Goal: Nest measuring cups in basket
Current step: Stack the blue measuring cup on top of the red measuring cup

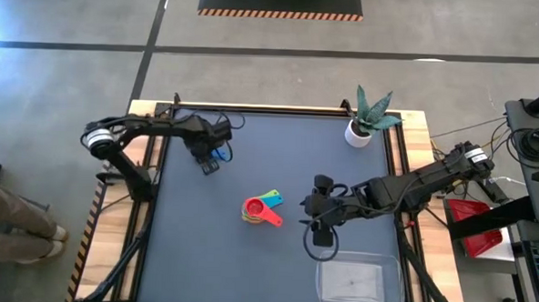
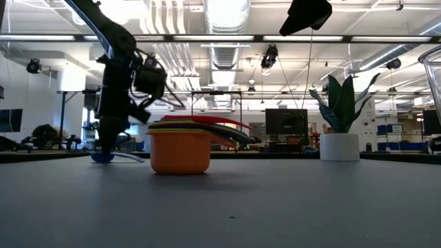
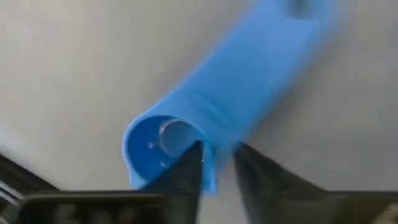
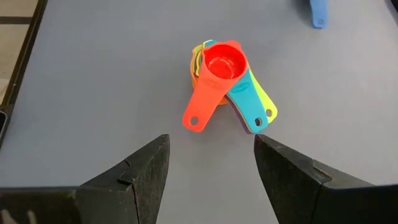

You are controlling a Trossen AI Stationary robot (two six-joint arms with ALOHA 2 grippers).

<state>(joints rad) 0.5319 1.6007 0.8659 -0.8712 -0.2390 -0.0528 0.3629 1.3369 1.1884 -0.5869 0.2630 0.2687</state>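
Observation:
The blue measuring cup (image 3: 186, 124) lies near the table's far left, its bowl (image 1: 220, 155) on the table surface (image 2: 103, 157). My left gripper (image 3: 217, 171) stands over it, pointing down (image 2: 114, 127), and is closing on it. The other measuring cups sit nested in one stack (image 1: 262, 210) at mid-table; orange is at the bottom (image 2: 180, 151) and red on top (image 4: 221, 65), with handles fanned out. My right gripper (image 4: 211, 168) hangs open just right of the stack (image 1: 310, 215), touching nothing. The clear basket (image 1: 359, 282) rests at the near right. My left gripper is closing about the blue cup's bowl wall (image 3: 210, 168) on the side where the handle starts. One finger (image 3: 186, 171) is inside the bowl and the other (image 3: 255, 177) outside. The fingers come from above, pointing down. The cup's underside appears to rest on the table (image 2: 103, 158).
A white plant pot (image 1: 360, 130) stands at the far right of the table. Open dark table surface lies between the stack and the basket. A person's legs (image 1: 11, 222) show beyond the table's left edge.

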